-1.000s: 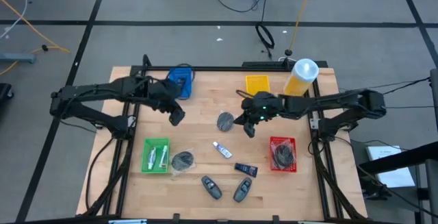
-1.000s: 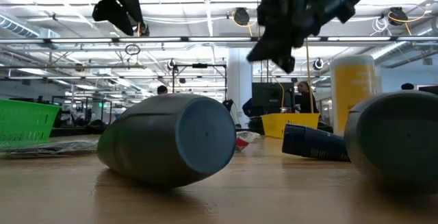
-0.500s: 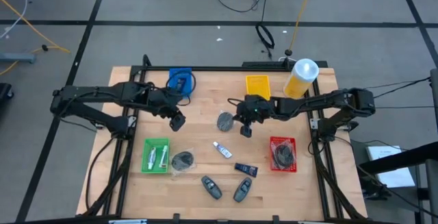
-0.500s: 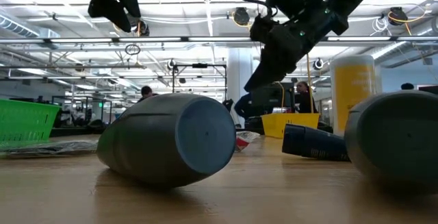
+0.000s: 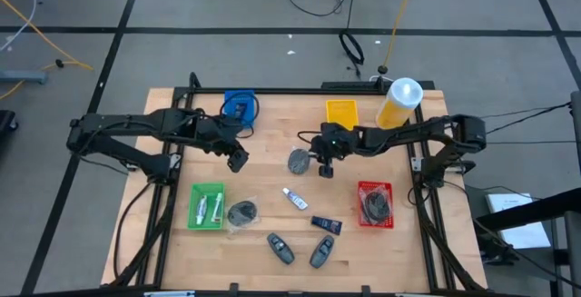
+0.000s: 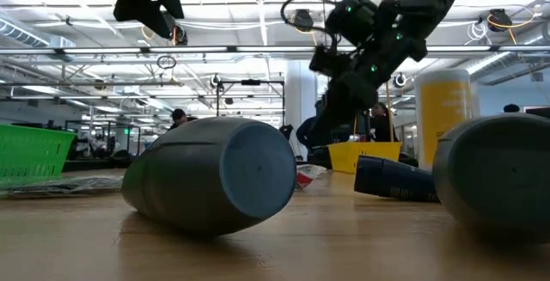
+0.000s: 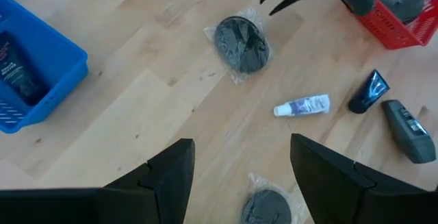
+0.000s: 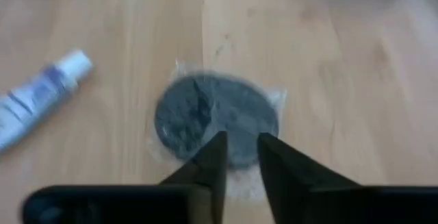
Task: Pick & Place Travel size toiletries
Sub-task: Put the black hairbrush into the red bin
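My right gripper (image 5: 324,166) hangs low beside a grey round wrapped pad (image 5: 299,161) at mid-table. Its fingers are a narrow gap apart (image 8: 238,142) over the pad's (image 8: 215,118) edge; I see no touch. My left gripper (image 5: 237,160) hovers open (image 7: 241,143) left of that pad. Flat on the wood lie a small white tube (image 5: 293,198), a dark-blue mini tube (image 5: 325,225), a second wrapped pad (image 5: 241,212) and two dark-grey oblong pieces (image 5: 280,248) (image 5: 320,252).
A green tray (image 5: 195,208) holds tubes, a red tray (image 5: 374,188) a pad, a blue tray (image 5: 239,108) a dark tube. A yellow tray (image 5: 341,112) and the large yellow bottle (image 5: 399,102) stand at the far right. People show in the room behind.
My right gripper has come down and shifted a little toward the table's left, ending close over the grey wrapped pad. Nothing on the table has moved.
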Controlling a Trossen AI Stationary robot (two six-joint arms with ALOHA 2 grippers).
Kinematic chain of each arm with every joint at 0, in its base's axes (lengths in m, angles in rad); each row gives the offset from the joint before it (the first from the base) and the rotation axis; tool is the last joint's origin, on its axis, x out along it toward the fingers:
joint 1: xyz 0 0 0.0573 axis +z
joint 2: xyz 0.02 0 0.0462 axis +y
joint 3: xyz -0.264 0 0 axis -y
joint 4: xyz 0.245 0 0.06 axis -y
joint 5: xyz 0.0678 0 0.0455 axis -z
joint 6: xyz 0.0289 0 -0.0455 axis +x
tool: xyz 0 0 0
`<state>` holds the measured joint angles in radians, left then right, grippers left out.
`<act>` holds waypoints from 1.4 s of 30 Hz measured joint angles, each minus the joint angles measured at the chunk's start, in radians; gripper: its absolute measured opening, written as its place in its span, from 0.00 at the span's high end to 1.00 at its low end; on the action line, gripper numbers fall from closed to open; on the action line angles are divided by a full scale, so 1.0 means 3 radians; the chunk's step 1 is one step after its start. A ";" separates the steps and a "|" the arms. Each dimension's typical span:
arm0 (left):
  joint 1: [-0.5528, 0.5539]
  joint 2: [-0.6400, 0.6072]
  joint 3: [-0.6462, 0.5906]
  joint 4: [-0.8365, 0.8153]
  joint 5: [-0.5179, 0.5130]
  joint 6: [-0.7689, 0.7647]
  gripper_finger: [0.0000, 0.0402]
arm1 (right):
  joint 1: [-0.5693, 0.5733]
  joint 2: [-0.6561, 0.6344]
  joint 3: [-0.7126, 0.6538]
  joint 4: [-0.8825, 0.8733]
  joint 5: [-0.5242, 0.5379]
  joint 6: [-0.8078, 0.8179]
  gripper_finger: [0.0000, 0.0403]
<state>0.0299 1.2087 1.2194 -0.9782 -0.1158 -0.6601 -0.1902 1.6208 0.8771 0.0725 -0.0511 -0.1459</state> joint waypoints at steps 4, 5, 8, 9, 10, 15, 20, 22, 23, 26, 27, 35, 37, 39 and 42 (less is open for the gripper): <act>0.0000 0.0000 0.0000 0.0001 0.0000 0.0000 0.42 | 0.0000 0.0111 0.0002 0.0029 -0.0004 -0.0002 0.62; 0.0000 0.0000 0.0000 0.0002 -0.0001 0.0000 0.42 | 0.0000 0.0147 0.0003 0.0024 -0.0004 0.0002 0.58; 0.0000 0.0000 0.0000 0.0006 -0.0047 0.0000 0.42 | 0.0000 0.0270 0.0002 0.0041 -0.0006 -0.0001 0.48; 0.0000 0.0000 0.0000 0.0007 -0.0062 0.0001 0.42 | 0.0000 0.0311 0.0002 0.0059 -0.0004 -0.0004 0.46; 0.0000 0.0000 0.0001 0.0007 -0.0069 0.0000 0.42 | 0.0000 0.0355 0.0002 0.0095 -0.0005 -0.0011 0.43; 0.0000 0.0000 0.0001 0.0008 -0.0071 0.0001 0.42 | -0.0002 0.0539 0.0002 0.0115 0.0216 -0.0035 0.37; 0.0000 0.0000 0.0003 0.0008 -0.0078 0.0003 0.42 | -0.0045 0.0614 0.0007 0.0132 0.0082 0.0220 0.40; 0.0000 0.0000 0.0004 0.0008 -0.0081 0.0003 0.42 | -0.0050 0.0637 0.0007 0.0113 0.0083 0.0319 0.45; 0.0000 0.0000 0.0004 0.0007 -0.0082 0.0003 0.42 | -0.0063 0.0639 0.0008 0.0091 0.0084 0.0366 0.47; 0.0000 0.0000 0.0004 0.0008 -0.0084 0.0043 0.42 | -0.0085 0.0639 0.0010 0.0042 0.0082 0.0531 0.58; 0.0000 0.0000 0.0004 0.0008 -0.0084 0.0065 0.42 | -0.0086 0.0639 0.0012 0.0033 0.0083 0.0574 0.62; 0.0000 0.0000 0.0005 0.0007 -0.0084 0.0092 0.42 | -0.0082 0.0509 0.0001 -0.0092 0.0066 0.0696 0.88; 0.0000 0.0000 0.0005 0.0006 -0.0084 0.0099 0.42 | -0.0082 0.0437 -0.0007 -0.0153 0.0068 0.0726 0.92; 0.0000 0.0000 0.0005 0.0006 -0.0084 0.0125 0.42 | -0.0081 0.0384 -0.0010 -0.0147 0.0067 0.0726 0.96; 0.0000 0.0000 0.0005 0.0006 -0.0083 0.0152 0.42 | -0.0081 0.0262 -0.0009 -0.0184 0.0067 0.0727 0.99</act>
<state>0.0299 1.2087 1.2209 -0.9764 -0.1408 -0.6145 -0.2146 1.6994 0.8745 0.0174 -0.0311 0.0723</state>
